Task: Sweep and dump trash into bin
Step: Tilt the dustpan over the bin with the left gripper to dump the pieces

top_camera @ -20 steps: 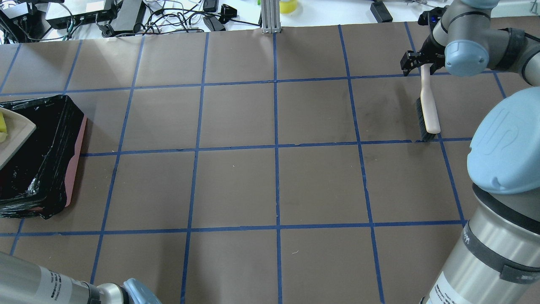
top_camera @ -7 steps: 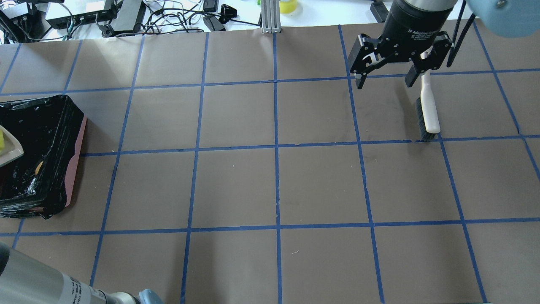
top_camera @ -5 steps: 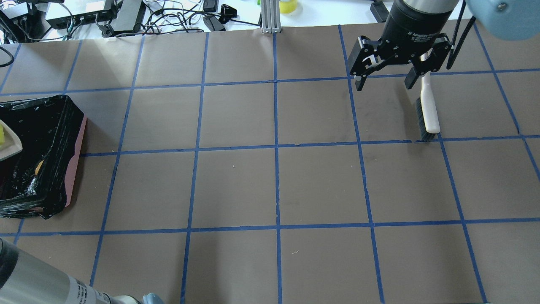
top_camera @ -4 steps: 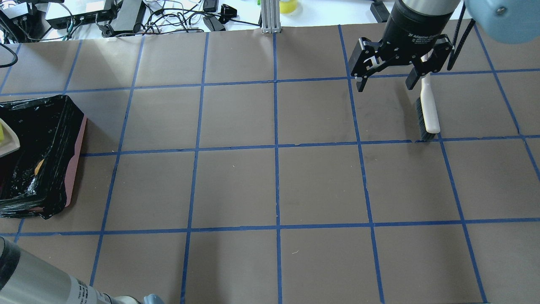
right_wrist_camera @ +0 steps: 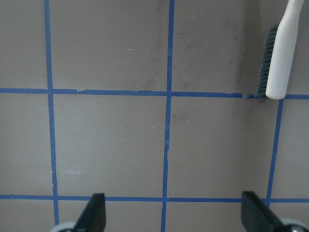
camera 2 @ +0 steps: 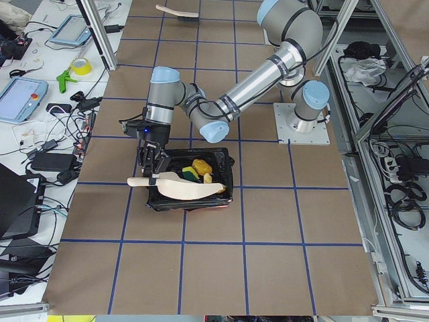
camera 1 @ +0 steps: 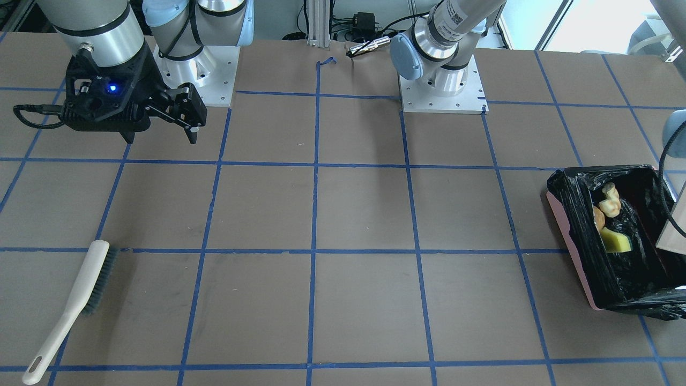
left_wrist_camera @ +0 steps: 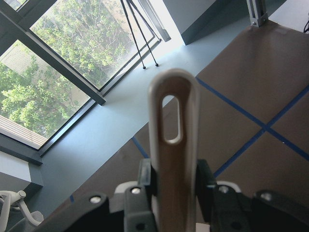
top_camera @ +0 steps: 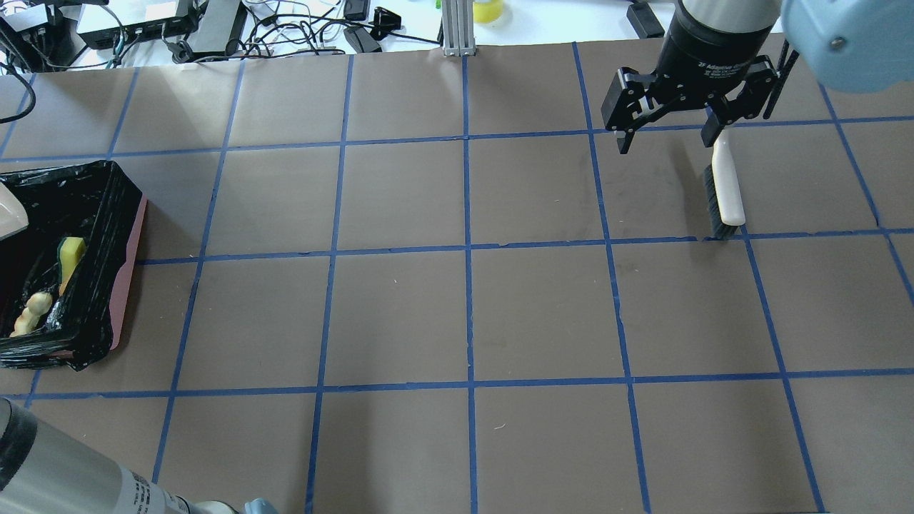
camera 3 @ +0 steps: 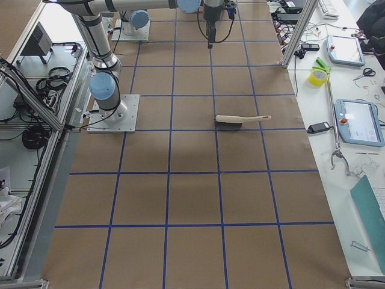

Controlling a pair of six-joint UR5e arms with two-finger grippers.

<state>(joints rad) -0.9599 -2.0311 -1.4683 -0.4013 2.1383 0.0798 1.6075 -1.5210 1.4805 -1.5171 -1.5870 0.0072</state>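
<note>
The bin [top_camera: 127, 278], pink-sided with a black bag, stands at the table's left end and also shows in the front view [camera 1: 569, 236]. Inside it lie the yellow wedge [top_camera: 70, 251], the cream crescent [top_camera: 32, 312] and the golden-brown piece [camera 1: 597, 219]. My left gripper [left_wrist_camera: 174, 180] is shut on the handle of the beige dustpan [camera 2: 181, 190], which hangs tilted over the bin. My right gripper [top_camera: 666, 143] is open and empty, above the table near the bristle end of the brush [top_camera: 725, 193].
The brush [camera 1: 75, 305] lies flat on the brown paper at the far right, bristles to the side. Cables and boxes [top_camera: 178, 28] lie beyond the far edge. A metal post [top_camera: 457, 28] stands at the far middle edge.
The yellow wedge and the cream crescent have dropped from the dustpan into the bin. The dustpan has drawn back to the left. My right gripper has left the brush and moved well up and away.
</note>
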